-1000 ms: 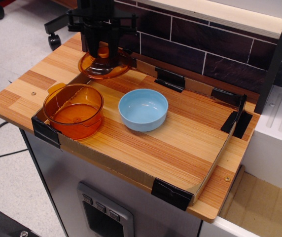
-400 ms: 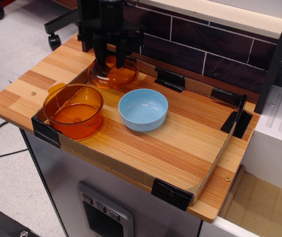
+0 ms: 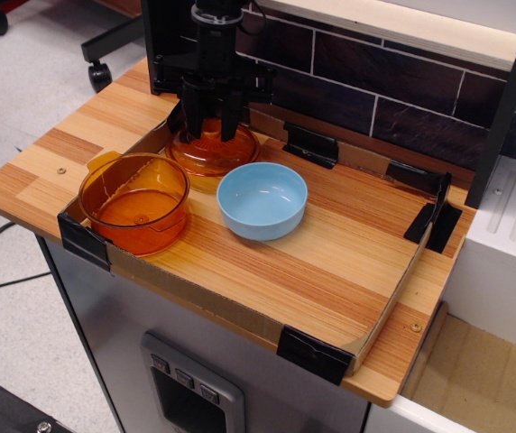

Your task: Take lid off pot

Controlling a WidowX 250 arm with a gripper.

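Note:
The orange pot (image 3: 135, 203) stands uncovered at the front left corner of the wooden board, with a yellow-orange handle on its far left side. The domed orange lid (image 3: 213, 152) sits low over the board behind the pot and to the left of the blue bowl; I cannot tell whether it touches the wood. My black gripper (image 3: 213, 126) comes straight down from above and is shut on the lid's knob, which its fingers mostly hide.
A light blue bowl (image 3: 262, 200) stands right of the pot, close to the lid. Black corner clamps (image 3: 310, 144) and a low cardboard rim edge the board. A dark tiled wall is behind; a white unit (image 3: 511, 244) stands at right.
The gripper has carried the lid right and forward from the back left corner and lowered it toward the board behind the bowl. Pot and bowl have not moved.

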